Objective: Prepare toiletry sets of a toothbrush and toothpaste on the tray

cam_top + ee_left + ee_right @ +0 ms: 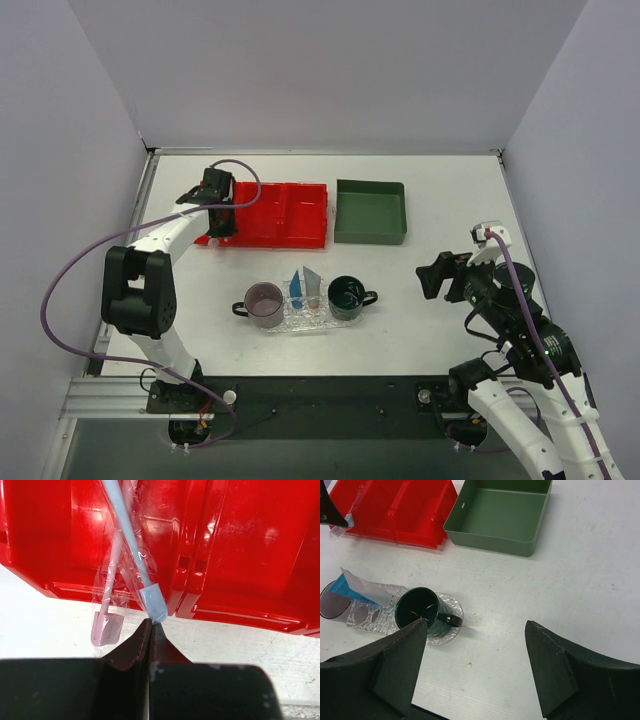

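A light-blue toothbrush (131, 535) in clear wrap lies in the red bin's (240, 545) left compartment, its end over the near rim. My left gripper (152, 623) (221, 228) is shut on that end. The clear bumpy tray (290, 323) (370, 622) holds a grey cup (264, 304) and a dark green cup (347, 296) (417, 611). Between the cups lean a white toothpaste tube (313, 285) (370, 591) and a blue one (297, 288). My right gripper (476, 624) (432, 277) hangs open over bare table, right of the green cup.
A pink wrapped toothbrush (107, 625) lies beside the blue one, its head sticking out over the red bin's near rim. A dark green square bin (370, 212) (505, 515) stands right of the red bin. White walls enclose the table.
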